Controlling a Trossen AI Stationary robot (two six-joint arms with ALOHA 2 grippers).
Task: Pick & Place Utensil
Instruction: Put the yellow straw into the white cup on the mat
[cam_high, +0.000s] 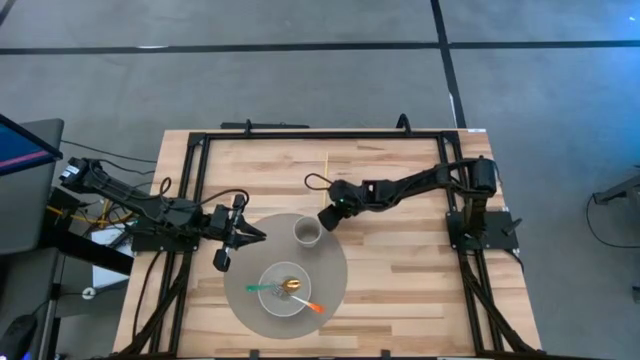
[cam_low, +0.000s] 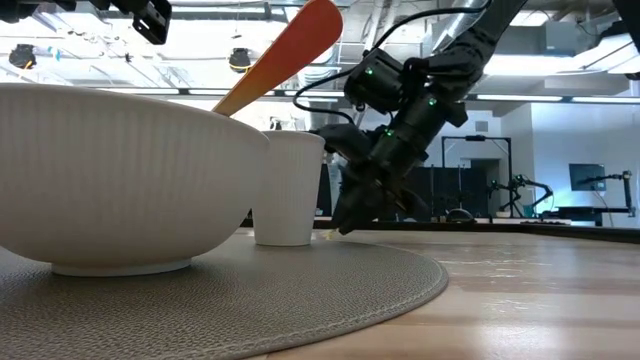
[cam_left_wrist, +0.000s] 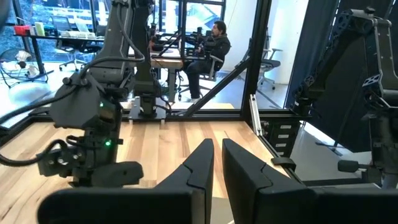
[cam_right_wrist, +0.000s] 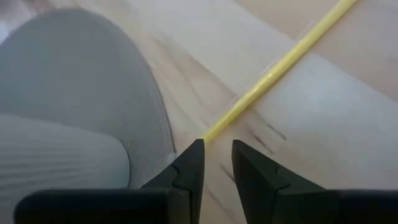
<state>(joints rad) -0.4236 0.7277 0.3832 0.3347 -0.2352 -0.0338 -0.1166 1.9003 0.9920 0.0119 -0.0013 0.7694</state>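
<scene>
- My right tool (cam_right_wrist: 216, 163) sits low over the counter (cam_high: 400, 290), fingers nearly closed with a narrow gap, gripping nothing.
- A yellow utensil (cam_right_wrist: 280, 65) lies on the wood straight ahead of its fingertips, one end reaching them.
- Just beside this tool stand the white cup (cam_high: 307, 233) and the round grey mat (cam_high: 335, 275).
- Farther off on the mat, a bowl (cam_high: 270, 300) holds orange, green and gold utensils.
- My left tool (cam_high: 252, 236) hovers across the mat, fingers almost together, empty.
</scene>
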